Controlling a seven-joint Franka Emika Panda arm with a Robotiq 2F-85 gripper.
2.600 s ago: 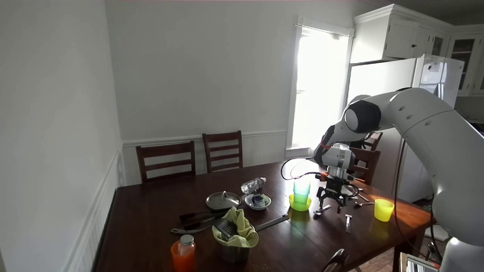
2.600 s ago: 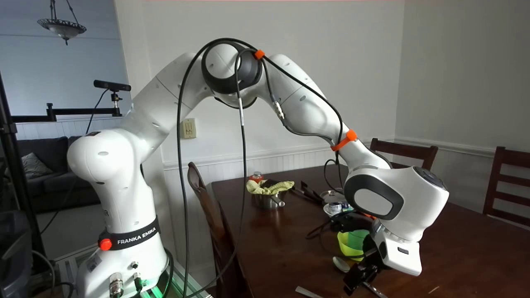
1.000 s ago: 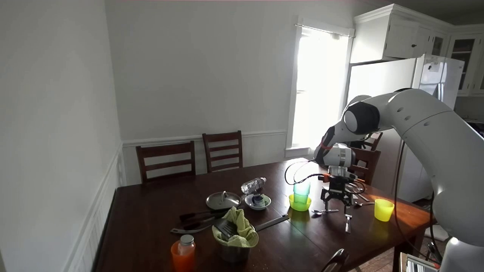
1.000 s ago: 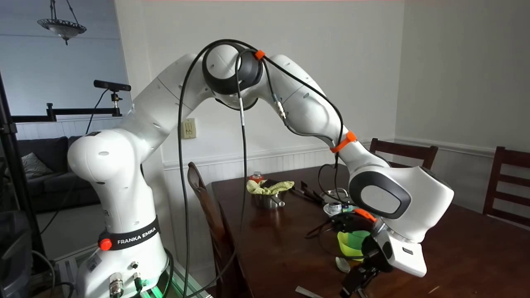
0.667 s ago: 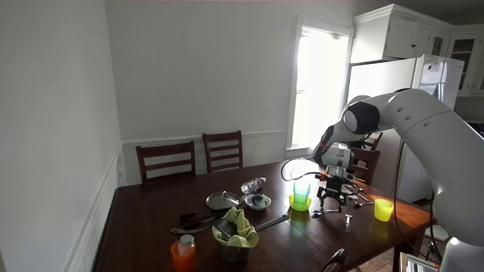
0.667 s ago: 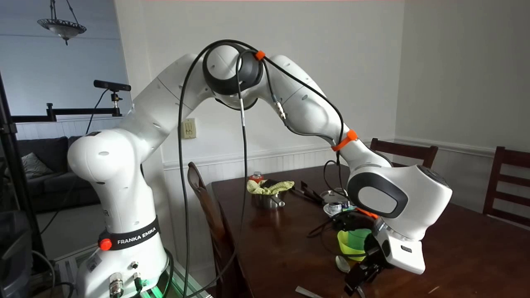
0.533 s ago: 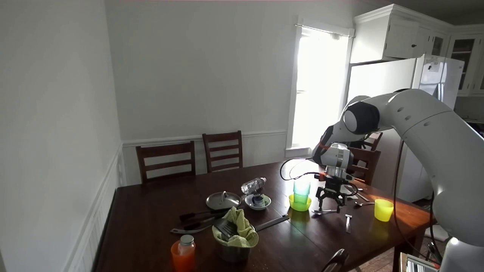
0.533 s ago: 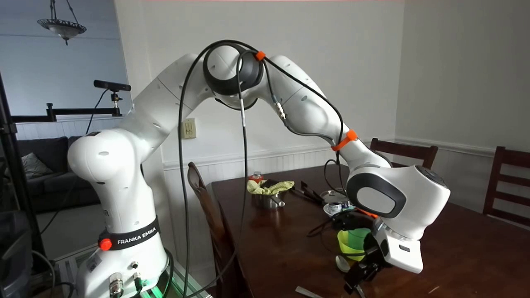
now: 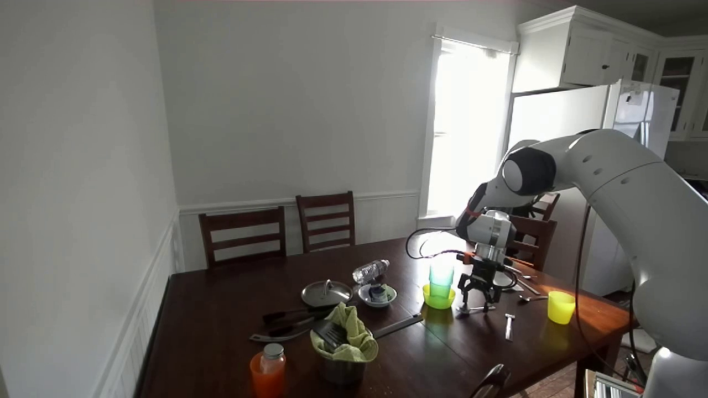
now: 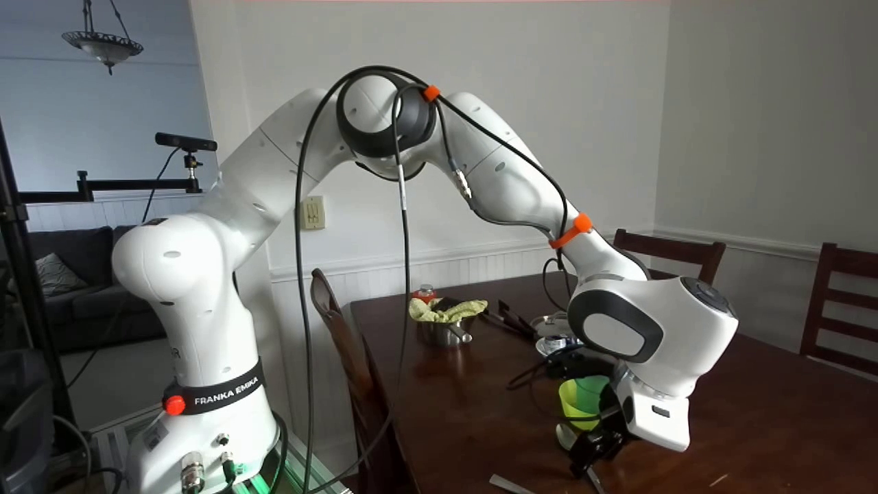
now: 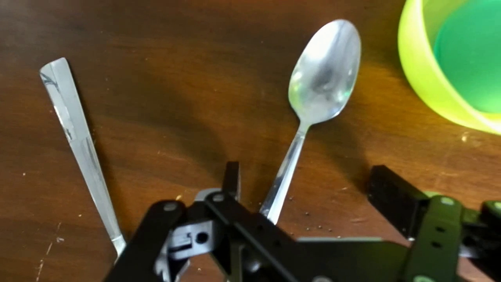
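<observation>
A silver spoon (image 11: 327,74) lies on the dark wooden table, its handle running down between the fingers of my gripper (image 11: 302,168). The jaws stand open, with a gap on both sides of the handle; the handle's end is hidden under the gripper. A second silver utensil (image 11: 84,141) lies to the left in the wrist view, one end hidden. At the upper right there, a yellow-green bowl (image 11: 420,62) holds a green cup (image 11: 473,58). In an exterior view, my gripper (image 9: 477,307) points down at the spoon (image 9: 480,309), low over the table, just right of the bowl (image 9: 438,303).
A yellow cup (image 9: 561,307) and more cutlery lie right of the arm. Left of it are a white bowl (image 9: 365,298), a plastic bottle (image 9: 370,271), a lid (image 9: 318,296), a pot (image 9: 340,371) with a green cloth (image 9: 354,334), and an orange cup (image 9: 268,381).
The spoon lies at a different angle than in the earliest frames. Over the last second my gripper has moved left in an exterior view, toward the bowl; its jaws look slightly narrower.
</observation>
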